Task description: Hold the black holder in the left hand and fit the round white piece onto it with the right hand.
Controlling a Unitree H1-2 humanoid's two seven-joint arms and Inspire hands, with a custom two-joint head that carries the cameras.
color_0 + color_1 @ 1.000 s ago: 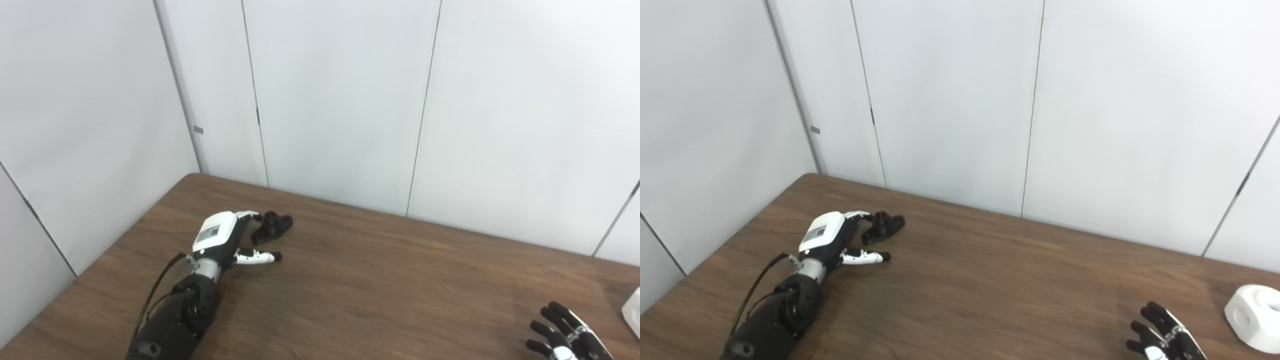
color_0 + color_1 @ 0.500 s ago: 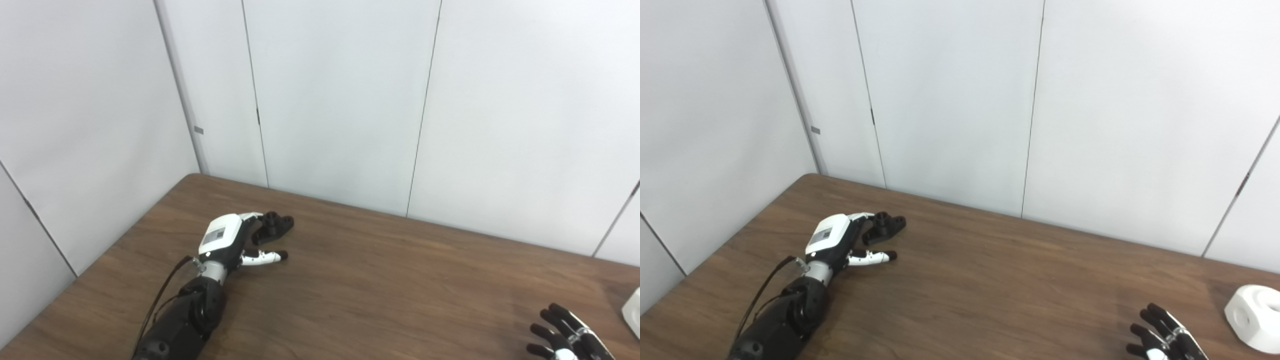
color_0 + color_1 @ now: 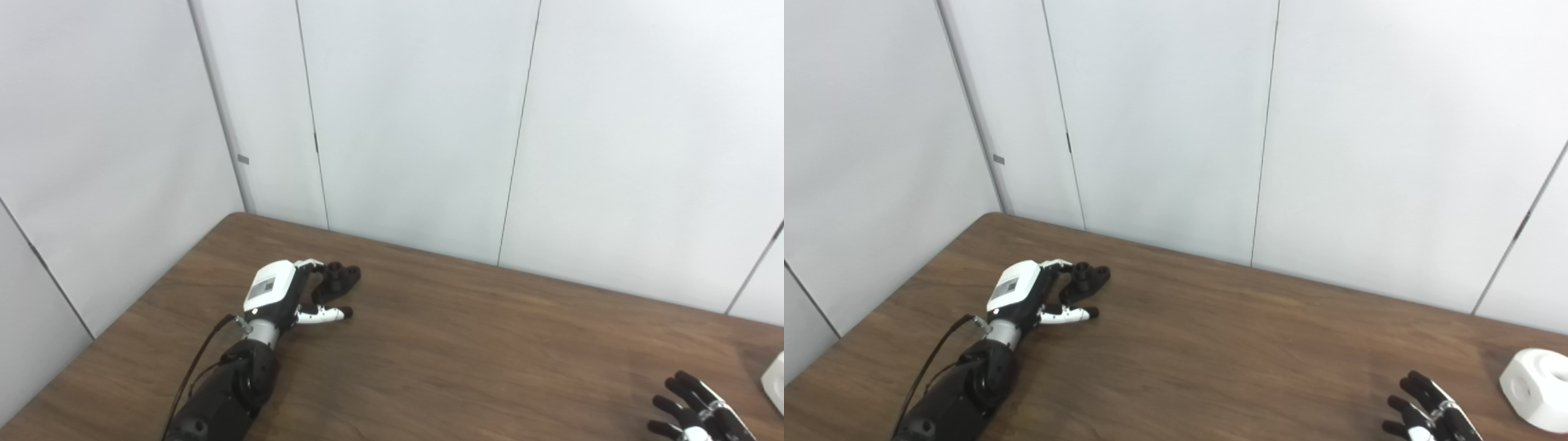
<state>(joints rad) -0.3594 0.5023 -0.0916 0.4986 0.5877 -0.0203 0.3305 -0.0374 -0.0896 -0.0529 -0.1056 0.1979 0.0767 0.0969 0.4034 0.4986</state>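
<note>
The black holder is seen lying on the counter in the left-middle of the frame, with the left hand set right against it. The fingers are curled over its near end and the thumb is stuck out below it, so a proper clamp can't be claimed yet; whether anything's actually gripped can't be told from here.

Biggest risk, probably: the holder gets nudged or spun away across the slick wood if the fingers are closed off-centre, since only one end of it seems to be covered. A lopsided grab could also leave the mounting post pointed the wrong way for the fit.

Over at the lower right edge, the right hand is spread apart and empty, near the round white piece but not touching it. That piece sits close to the frame edge, so a sloppy reach could get it shoved out of view.
</note>
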